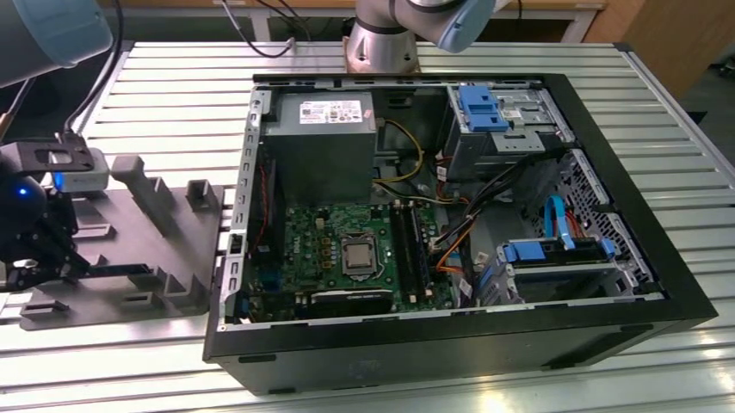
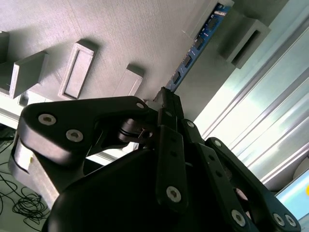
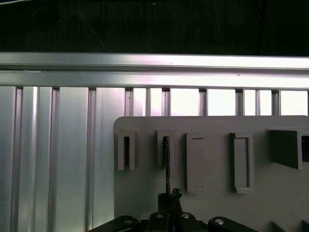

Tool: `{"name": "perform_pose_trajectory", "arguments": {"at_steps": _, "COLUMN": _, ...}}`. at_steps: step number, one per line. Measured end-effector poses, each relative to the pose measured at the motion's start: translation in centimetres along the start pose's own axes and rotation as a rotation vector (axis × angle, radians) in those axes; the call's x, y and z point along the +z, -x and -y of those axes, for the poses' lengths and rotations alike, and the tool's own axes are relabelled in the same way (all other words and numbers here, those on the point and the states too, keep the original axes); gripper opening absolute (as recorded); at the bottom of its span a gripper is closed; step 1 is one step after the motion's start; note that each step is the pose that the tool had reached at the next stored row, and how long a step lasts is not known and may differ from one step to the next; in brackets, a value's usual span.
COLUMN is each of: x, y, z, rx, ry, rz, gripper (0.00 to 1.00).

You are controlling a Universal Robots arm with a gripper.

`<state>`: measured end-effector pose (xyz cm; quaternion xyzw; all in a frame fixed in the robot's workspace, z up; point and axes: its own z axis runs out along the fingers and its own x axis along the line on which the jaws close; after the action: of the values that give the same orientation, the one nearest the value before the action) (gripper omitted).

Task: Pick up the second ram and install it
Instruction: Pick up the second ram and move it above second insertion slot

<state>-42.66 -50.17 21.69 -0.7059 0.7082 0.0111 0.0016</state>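
The black, linkage-fingered end effector [image 2: 166, 99] is seen closed on the near end of the second ram [image 2: 193, 50], a long, narrow blue-green memory stick with a row of small black chips. The grasp is judged to be made, but the stick is not yet lifted. In the first wrist view the ram [image 3: 166, 164] is shown edge-on as a thin dark line, with its far end seated in a slotted block of the flat grey moulded fixture plate [image 3: 135, 193]. The long axis is laid along the plate and points straight away from the fingertips, and the board is stood on its long edge. Farther off, the ribbed aluminium counter [image 1: 161, 86] carries the open black computer case [image 1: 460, 344]. The green motherboard [image 1: 333, 241] inside it lies well apart from the stick. Lifting, carrying and installation are judged to be left.
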Motion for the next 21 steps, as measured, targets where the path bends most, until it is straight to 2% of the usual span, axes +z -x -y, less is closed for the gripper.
{"name": "perform_pose_trajectory", "arguments": {"at_steps": 21, "x": -0.58, "y": 0.01, "z": -0.01, "rx": 0.0, "ry": 0.0, "rz": -0.0001, "gripper": 0.12}}
